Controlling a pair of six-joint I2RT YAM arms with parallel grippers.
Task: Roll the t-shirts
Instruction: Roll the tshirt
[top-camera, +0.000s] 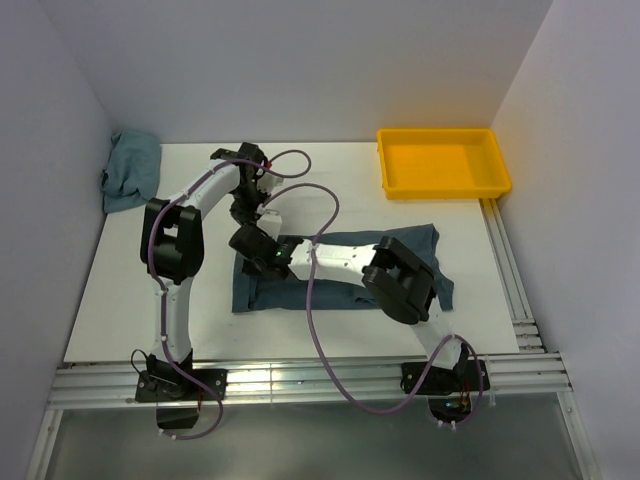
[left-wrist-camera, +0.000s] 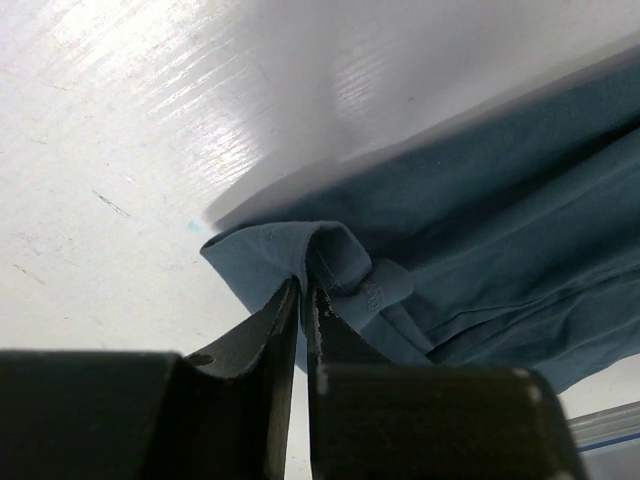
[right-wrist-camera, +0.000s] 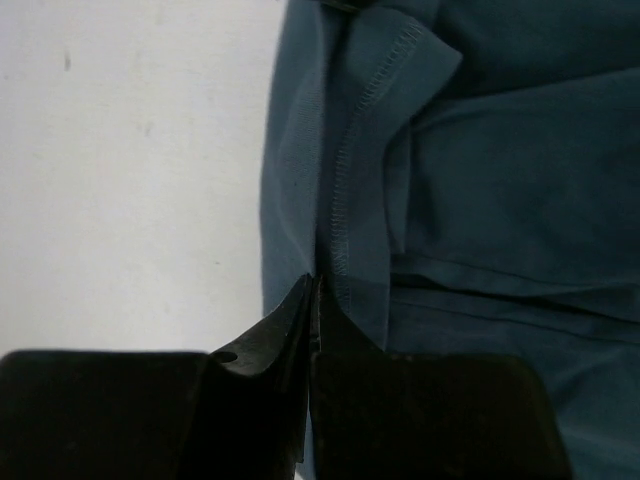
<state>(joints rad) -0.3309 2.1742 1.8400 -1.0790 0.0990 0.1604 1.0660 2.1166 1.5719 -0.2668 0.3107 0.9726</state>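
Observation:
A dark slate blue-grey t-shirt (top-camera: 280, 296) lies folded into a long strip across the middle of the table. My left gripper (top-camera: 242, 222) is at the strip's far left corner and is shut on a bunched fold of the t-shirt (left-wrist-camera: 440, 230), with the jaws pinched on the cloth at the gripper (left-wrist-camera: 303, 287). My right gripper (top-camera: 248, 243) reaches across the strip to the same left end. It (right-wrist-camera: 313, 280) is shut on the t-shirt's (right-wrist-camera: 500, 180) left edge beside a stitched hem. A second, teal t-shirt (top-camera: 130, 170) lies crumpled at the back left corner.
A yellow plastic tray (top-camera: 445, 186) stands at the back right. The right arm (top-camera: 402, 280) lies over the middle of the strip. Cables (top-camera: 312, 300) loop across the table. Metal rails (top-camera: 300, 380) run along the near and right edges.

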